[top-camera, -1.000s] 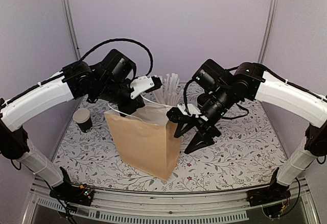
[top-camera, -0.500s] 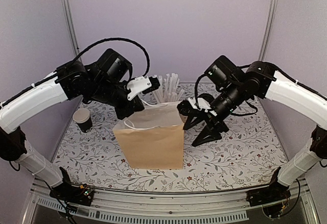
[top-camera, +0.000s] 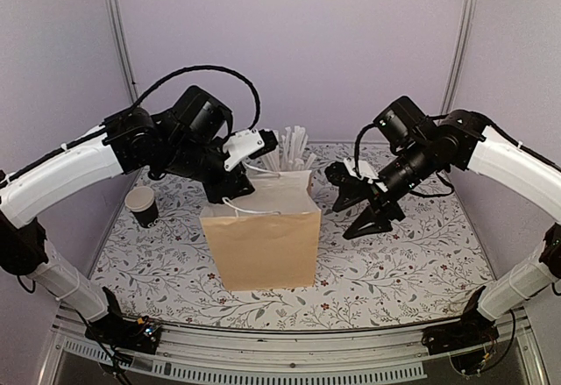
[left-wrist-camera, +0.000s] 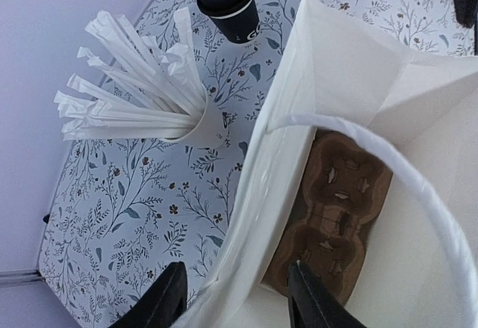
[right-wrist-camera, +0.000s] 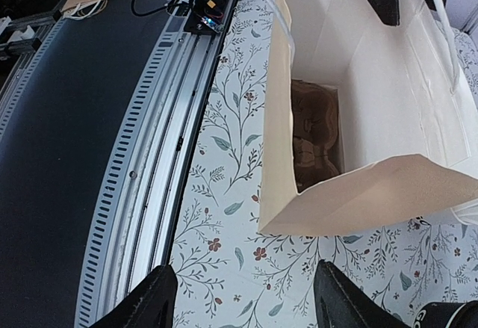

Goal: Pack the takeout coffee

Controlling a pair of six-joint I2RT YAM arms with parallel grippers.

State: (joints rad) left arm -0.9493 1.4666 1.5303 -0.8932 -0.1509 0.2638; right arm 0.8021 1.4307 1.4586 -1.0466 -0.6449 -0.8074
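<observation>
A black cup with a black lid (left-wrist-camera: 229, 3) stands on the table beyond the straws in the left wrist view. An open dark cup with a white rim (top-camera: 141, 204) stands at the table's left edge. A brown paper bag (top-camera: 263, 249) stands upright in the middle, its top open. My left gripper (top-camera: 232, 190) is open and straddles the bag's back wall (left-wrist-camera: 254, 193), one finger (left-wrist-camera: 168, 298) outside and one (left-wrist-camera: 310, 298) inside. My right gripper (top-camera: 346, 218) is open and empty, right of the bag and apart from it.
A brown moulded-pulp carrier (left-wrist-camera: 340, 208) lies at the bottom of the bag, also seen in the right wrist view (right-wrist-camera: 314, 141). A white cup of paper-wrapped straws (top-camera: 289, 150) stands behind the bag. The metal rail (right-wrist-camera: 149, 156) runs along the near table edge.
The bag has swung from tilted and angled to upright and square. My right gripper has drawn away from the bag's rim to the right. My left gripper stays at the back rim.
</observation>
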